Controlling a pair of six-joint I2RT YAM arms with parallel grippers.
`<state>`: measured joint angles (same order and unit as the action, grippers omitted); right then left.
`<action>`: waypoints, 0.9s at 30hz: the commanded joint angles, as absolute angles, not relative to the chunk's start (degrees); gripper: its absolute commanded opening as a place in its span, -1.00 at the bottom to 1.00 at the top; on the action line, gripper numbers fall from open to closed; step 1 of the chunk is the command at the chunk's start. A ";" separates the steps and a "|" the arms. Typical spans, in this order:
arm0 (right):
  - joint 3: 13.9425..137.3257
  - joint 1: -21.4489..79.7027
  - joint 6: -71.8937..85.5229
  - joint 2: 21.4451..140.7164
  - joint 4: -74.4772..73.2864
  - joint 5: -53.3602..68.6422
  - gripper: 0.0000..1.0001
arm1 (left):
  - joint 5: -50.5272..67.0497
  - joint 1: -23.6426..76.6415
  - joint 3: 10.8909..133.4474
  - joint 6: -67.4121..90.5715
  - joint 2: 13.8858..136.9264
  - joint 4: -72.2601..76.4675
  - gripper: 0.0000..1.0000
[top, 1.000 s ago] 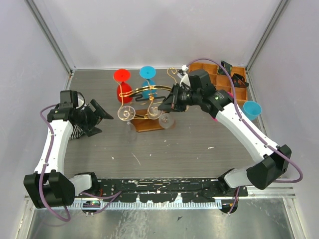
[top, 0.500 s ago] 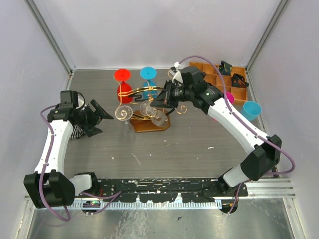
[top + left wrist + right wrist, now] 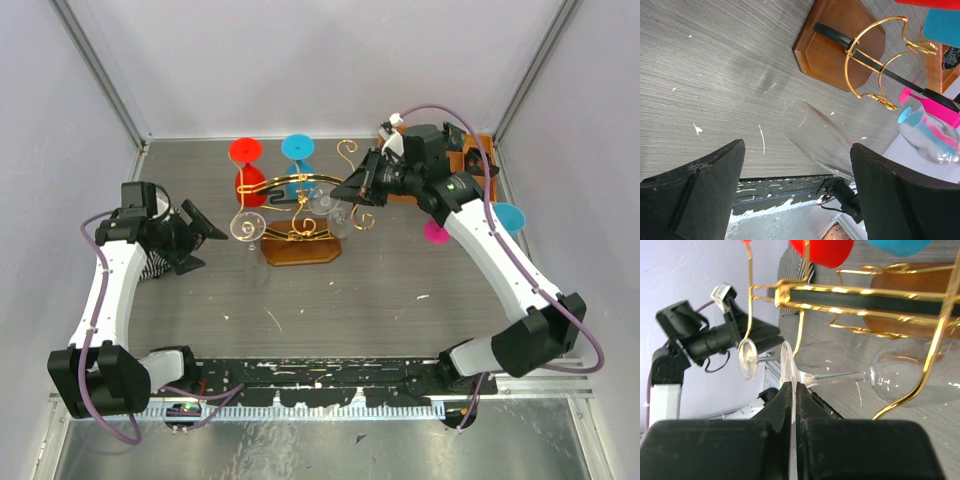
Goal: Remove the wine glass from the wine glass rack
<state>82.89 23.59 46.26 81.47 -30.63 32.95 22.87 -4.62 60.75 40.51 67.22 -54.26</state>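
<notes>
The wine glass rack (image 3: 298, 248), gold wire over a brown wooden base, stands mid-table. A red glass (image 3: 245, 172), a blue glass (image 3: 297, 160) and a clear glass (image 3: 250, 226) hang on it. My right gripper (image 3: 351, 192) is at the rack's right end, shut on the foot of a clear wine glass (image 3: 323, 205). In the right wrist view the pads (image 3: 786, 395) pinch the thin foot. The stem runs sideways to the bowl (image 3: 902, 371), which lies behind a gold wire below the rack's black band (image 3: 850, 295). My left gripper (image 3: 203, 232) is open, left of the rack.
An orange-brown compartmented tray (image 3: 478, 165) sits at the back right. A light blue cup (image 3: 507, 219) and a pink glass (image 3: 435, 232) stand near it. A black-and-white striped object (image 3: 152, 265) is under the left arm. Grey walls close in both sides.
The right gripper swung the clear wine glass left along the rack, then drew it back right and farther from me. The left arm has not moved.
</notes>
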 commanded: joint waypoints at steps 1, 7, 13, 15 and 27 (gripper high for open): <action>84.67 24.45 45.64 75.21 -28.01 36.84 -0.98 | 22.96 -4.71 63.44 39.90 66.53 -53.97 0.86; 92.31 24.44 46.89 76.34 -28.33 39.12 -0.98 | 22.91 -4.66 71.27 38.98 67.63 -55.78 0.87; 106.21 25.17 39.48 79.79 -33.43 39.75 -0.98 | 25.57 -4.70 78.38 40.64 68.32 -53.97 0.85; 112.63 26.62 34.50 82.24 -36.46 39.98 -0.98 | 25.44 -4.77 82.04 42.61 67.88 -52.52 0.83; 119.98 48.86 -14.88 86.20 -37.64 18.20 -0.98 | 46.86 -6.27 99.79 48.82 80.41 -37.51 0.84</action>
<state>119.37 44.42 8.58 86.13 -39.92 27.81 31.88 -5.04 99.26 44.75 74.54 -46.46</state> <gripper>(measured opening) 0.052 0.925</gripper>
